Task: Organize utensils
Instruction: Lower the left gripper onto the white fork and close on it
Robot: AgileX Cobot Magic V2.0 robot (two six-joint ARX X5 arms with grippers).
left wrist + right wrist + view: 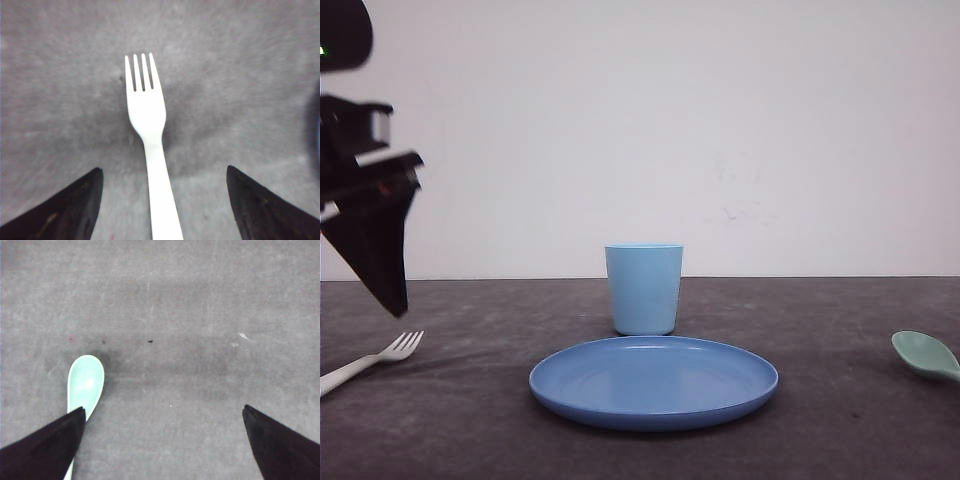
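A white plastic fork (375, 361) lies on the dark table at the left edge, tines toward the plate. My left gripper (382, 265) hangs above it, open. In the left wrist view the fork (150, 135) lies between the two spread black fingers (65, 207), its handle running down the middle; the gripper (162, 172) touches nothing. A mint-green spoon (925, 354) lies at the table's right edge. In the right wrist view the spoon (85, 382) sits beside one finger, which covers its handle. My right gripper (162, 412) is open with bare table between the fingers.
A round blue plate (653, 381) sits at the front middle of the table. A light blue cup (643, 288) stands upright just behind it. A plain white wall closes the back.
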